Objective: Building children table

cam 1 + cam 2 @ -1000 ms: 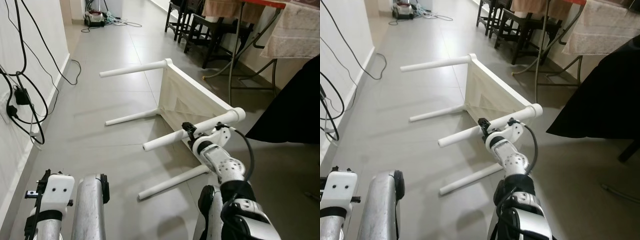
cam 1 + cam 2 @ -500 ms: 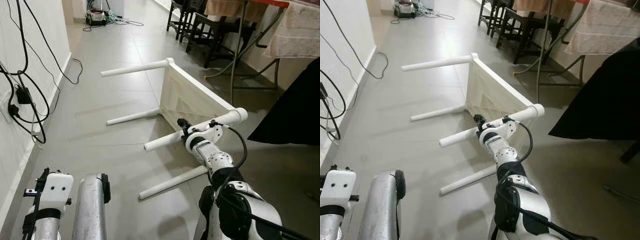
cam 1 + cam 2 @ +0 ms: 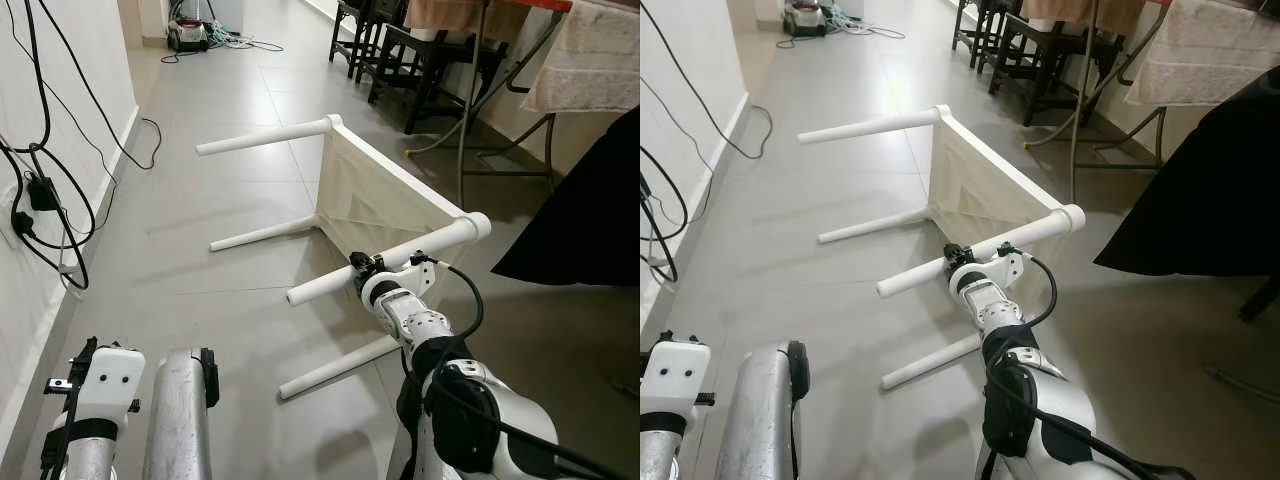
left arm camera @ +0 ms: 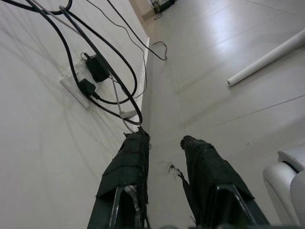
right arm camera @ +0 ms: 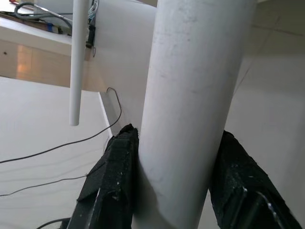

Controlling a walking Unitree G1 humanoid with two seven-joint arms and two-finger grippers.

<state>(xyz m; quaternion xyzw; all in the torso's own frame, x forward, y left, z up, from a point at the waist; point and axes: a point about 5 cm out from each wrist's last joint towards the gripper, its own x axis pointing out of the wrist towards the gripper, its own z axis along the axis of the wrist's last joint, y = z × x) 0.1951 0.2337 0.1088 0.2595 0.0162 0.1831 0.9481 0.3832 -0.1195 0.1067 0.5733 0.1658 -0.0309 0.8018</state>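
Observation:
A white children's table (image 3: 375, 195) lies on its side on the tiled floor, its legs pointing to my left. My right gripper (image 3: 362, 268) is shut on the near upper leg (image 3: 325, 285), about a third of the way in from its free end. The right wrist view has that leg (image 5: 190, 109) pressed between the two black fingers (image 5: 114, 176). The near lower leg (image 3: 340, 368) rests on the floor under my right arm. My left gripper (image 4: 164, 140) hangs open by the wall with nothing between its fingers.
The wall on my left carries a socket with plugs and hanging cables (image 3: 35, 190). Dark chairs (image 3: 400, 50) and a metal frame draped with a towel (image 3: 590, 60) stand at the back right. A black cloth (image 3: 590, 220) hangs at the right. Open floor lies left of the table.
My right arm has shifted a little to the left and its gripper sits slightly nearer the leg's free end. The table and my left arm stay where they were.

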